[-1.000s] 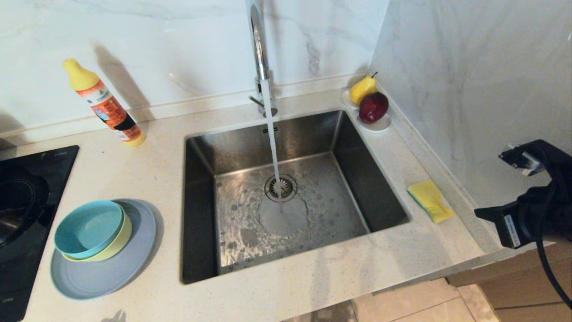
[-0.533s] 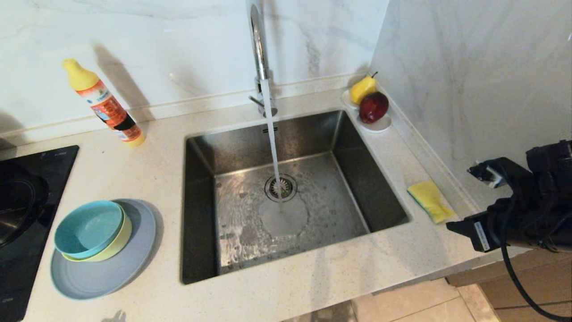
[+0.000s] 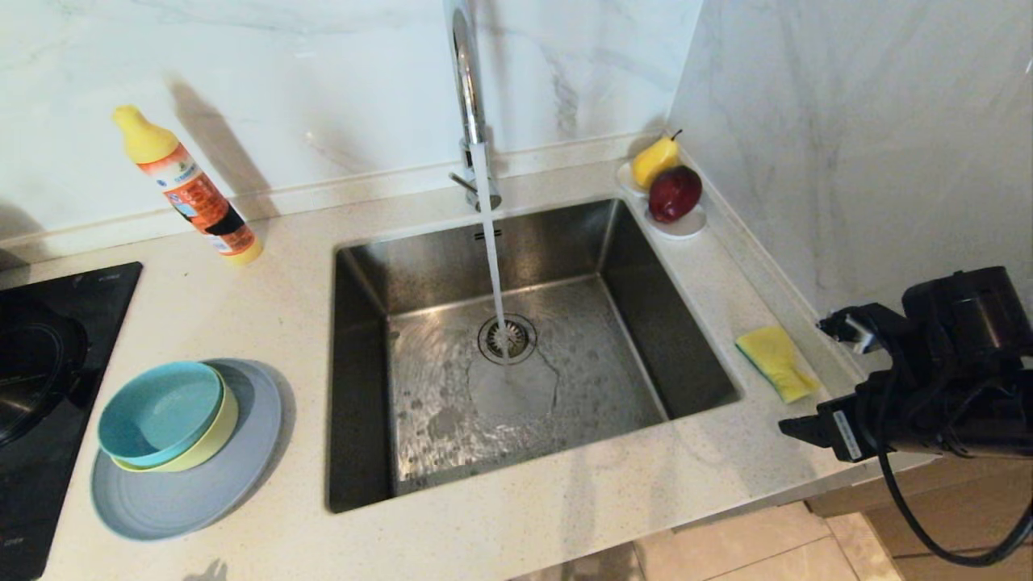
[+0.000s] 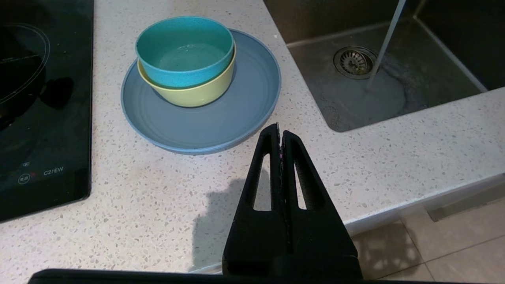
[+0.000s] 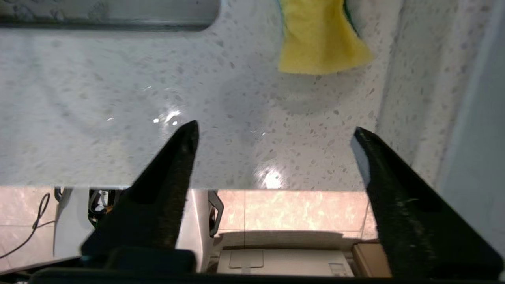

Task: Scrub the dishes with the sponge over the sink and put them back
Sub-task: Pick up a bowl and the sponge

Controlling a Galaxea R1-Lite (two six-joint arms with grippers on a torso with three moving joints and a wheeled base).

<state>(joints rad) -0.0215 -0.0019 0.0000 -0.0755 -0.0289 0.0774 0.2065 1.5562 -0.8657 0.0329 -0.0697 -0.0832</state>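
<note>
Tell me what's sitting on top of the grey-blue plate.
On the grey-blue plate stands a yellow-green bowl with a teal bowl nested inside it. The plate's centre under them and the yellow-green bowl's inside are covered.

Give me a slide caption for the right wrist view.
Open right hand at the counter's edge, short of the yellow sponge.

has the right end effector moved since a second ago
Yes. In the head view the right end effector has shifted left and down, closing on the sponge lying still on the counter.

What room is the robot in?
Most likely a home kitchen: a steel sink with the tap running, a black cooktop, and dishes stacked on the counter.
</note>
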